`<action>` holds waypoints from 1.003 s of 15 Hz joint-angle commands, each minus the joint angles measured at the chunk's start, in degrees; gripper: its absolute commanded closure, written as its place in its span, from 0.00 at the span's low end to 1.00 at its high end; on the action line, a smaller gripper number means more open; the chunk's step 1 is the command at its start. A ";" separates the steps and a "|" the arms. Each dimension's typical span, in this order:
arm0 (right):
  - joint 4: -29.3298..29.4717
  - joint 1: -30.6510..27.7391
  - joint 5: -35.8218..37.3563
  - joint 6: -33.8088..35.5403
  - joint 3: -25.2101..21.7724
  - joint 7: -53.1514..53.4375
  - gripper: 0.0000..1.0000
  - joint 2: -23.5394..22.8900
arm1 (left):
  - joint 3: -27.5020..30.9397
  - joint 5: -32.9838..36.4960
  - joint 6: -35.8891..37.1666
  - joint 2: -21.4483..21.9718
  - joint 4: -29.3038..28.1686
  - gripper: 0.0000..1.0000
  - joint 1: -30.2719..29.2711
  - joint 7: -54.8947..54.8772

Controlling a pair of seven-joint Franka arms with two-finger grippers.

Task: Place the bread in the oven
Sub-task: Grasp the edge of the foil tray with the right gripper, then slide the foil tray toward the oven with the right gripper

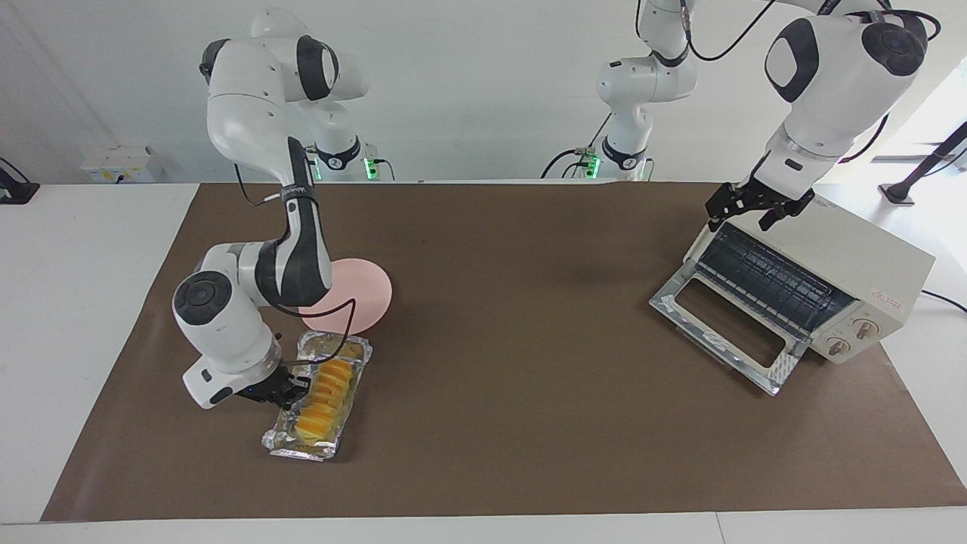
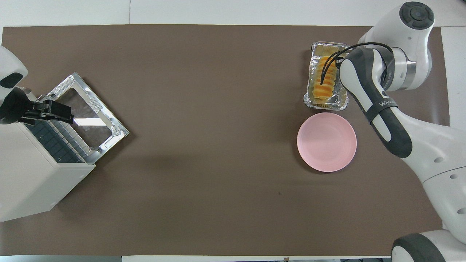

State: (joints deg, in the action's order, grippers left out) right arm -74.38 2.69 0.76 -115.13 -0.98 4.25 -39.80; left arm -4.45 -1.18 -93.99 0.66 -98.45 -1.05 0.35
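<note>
The bread, a row of yellow-orange slices, lies in a crinkled foil tray at the right arm's end of the table; it also shows in the overhead view. My right gripper is low at the tray's long side and shut on its rim; in the overhead view the arm hides it. The cream-white oven stands at the left arm's end with its glass door dropped open and the wire rack showing. My left gripper hangs open over the oven's top front edge.
A round pink plate sits beside the foil tray, nearer to the robots. A brown mat covers the table between the tray and the oven. The oven's open door juts out toward the table's middle.
</note>
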 commanded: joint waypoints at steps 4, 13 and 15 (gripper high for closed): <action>7.15 6.44 -7.06 13.00 3.00 3.75 1.00 3.76 | 0.23 -0.75 0.56 0.48 0.27 0.00 -0.09 -0.26; -6.53 25.60 -8.23 -2.87 2.91 18.34 1.00 5.61 | 0.23 -0.75 0.56 0.48 0.27 0.00 -0.09 -0.26; -10.24 26.41 -8.23 -6.93 2.91 18.52 1.00 6.57 | 0.23 -0.75 0.56 0.48 0.27 0.00 -0.09 -0.26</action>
State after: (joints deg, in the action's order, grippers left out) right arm -78.80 28.99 -6.43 -118.00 2.26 22.68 -35.89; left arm -4.45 -1.18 -93.99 0.66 -98.45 -1.05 0.35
